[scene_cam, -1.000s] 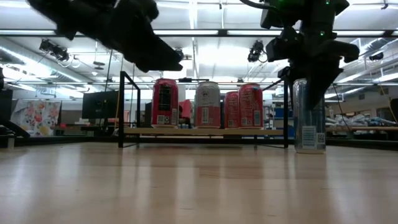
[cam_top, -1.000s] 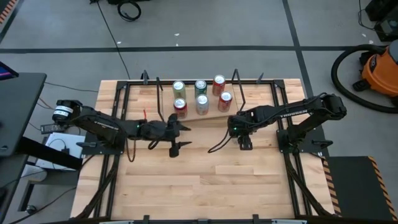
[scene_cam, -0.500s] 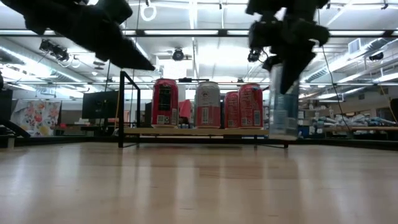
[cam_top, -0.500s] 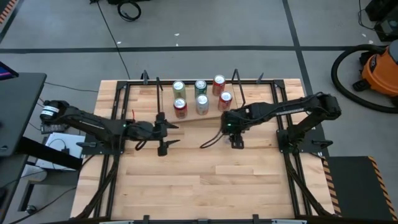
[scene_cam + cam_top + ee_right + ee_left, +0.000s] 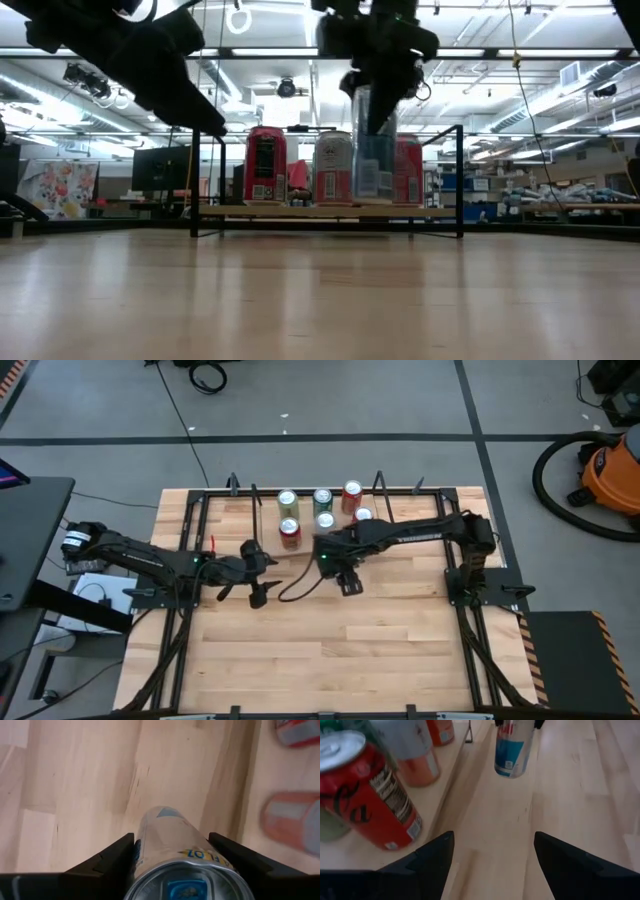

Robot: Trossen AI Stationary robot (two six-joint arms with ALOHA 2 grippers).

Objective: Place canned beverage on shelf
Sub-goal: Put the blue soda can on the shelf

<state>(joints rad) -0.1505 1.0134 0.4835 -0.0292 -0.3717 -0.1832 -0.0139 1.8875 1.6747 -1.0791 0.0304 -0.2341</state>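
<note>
One can (image 5: pixel 182 855) | base hidden | right fingers (image 5: pixel 240 862) clamping it

Brightly, evenly lit by ceiling strip lights (image 5: pixel 300 52); soft shadows; wrist views blurred up close.

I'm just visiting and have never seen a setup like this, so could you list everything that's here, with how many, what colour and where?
Table: one, light wood, under both arms.
Shelf: one, light wood plank with black rod ends, at the table's far side.
Cans on the shelf: six in the high view, red, green and pale, standing upright.
Slim can: one, silver and blue, held above the table in front of the shelf.
Vacuum: one, orange and black, on the floor at far right.
Left gripper: one, dark, empty, left of the shelf.
Right gripper: one, dark, clamped on the slim can.
</note>
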